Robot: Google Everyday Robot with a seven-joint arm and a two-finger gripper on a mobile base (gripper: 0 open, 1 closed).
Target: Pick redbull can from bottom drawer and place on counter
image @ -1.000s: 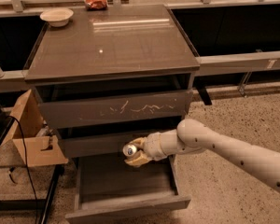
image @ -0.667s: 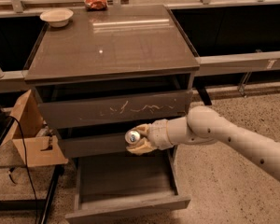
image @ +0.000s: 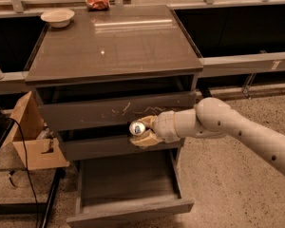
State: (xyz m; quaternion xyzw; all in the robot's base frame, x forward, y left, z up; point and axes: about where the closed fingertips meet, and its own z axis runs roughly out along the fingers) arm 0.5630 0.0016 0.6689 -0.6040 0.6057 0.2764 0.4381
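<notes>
1. The tool is closed on the can and holds it in the air, in front of the middle drawer, lower than the front edge of the counter
2. The bottom drawer stands pulled open under the can
3. A white bowl sits at the back left corner of the counter

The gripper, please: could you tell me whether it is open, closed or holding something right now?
Gripper: shut on the redbull can, in front of the drawer fronts, above the open bottom drawer.
</notes>
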